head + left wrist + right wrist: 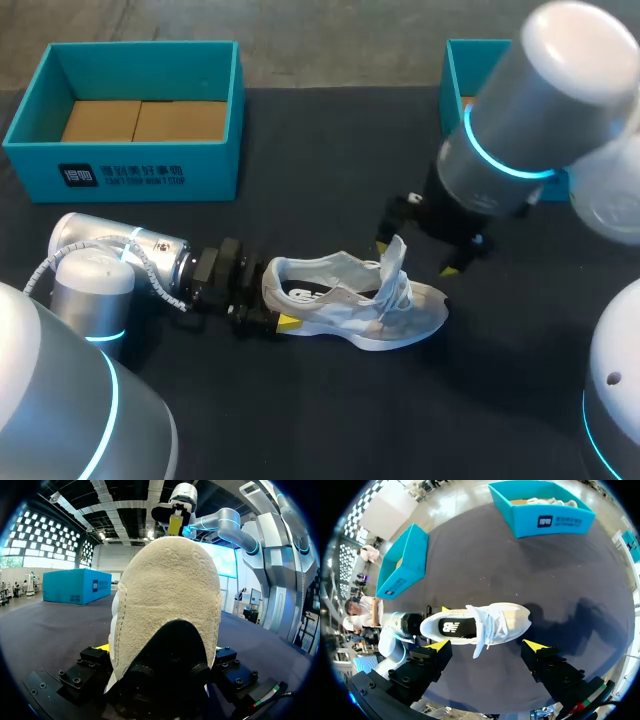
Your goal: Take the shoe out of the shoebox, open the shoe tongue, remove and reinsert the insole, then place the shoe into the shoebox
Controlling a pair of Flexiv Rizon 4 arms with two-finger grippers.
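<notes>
The white shoe (350, 305) lies on the dark worktop (300, 420), outside the blue shoebox (130, 180). The left gripper (268, 295) has its fingers clamped on the heel. The right gripper (416, 257) hangs above the raised tongue (393, 262), fingers wide apart.

the shoe (350, 310) lies mid-table on its sole. its heel end is blocked by the left tool (270, 318), which is clamped on it with its arm stretched out behind. over the raised tongue (393, 262) hangs the right tool (416, 257), fingers spread, barring the way from above. there is room to pass over the table (330, 420) along the near side of the sole, off the toe, and between the shoe and the left shoebox (125, 170) and right shoebox (455, 70) at the far edge.
</notes>
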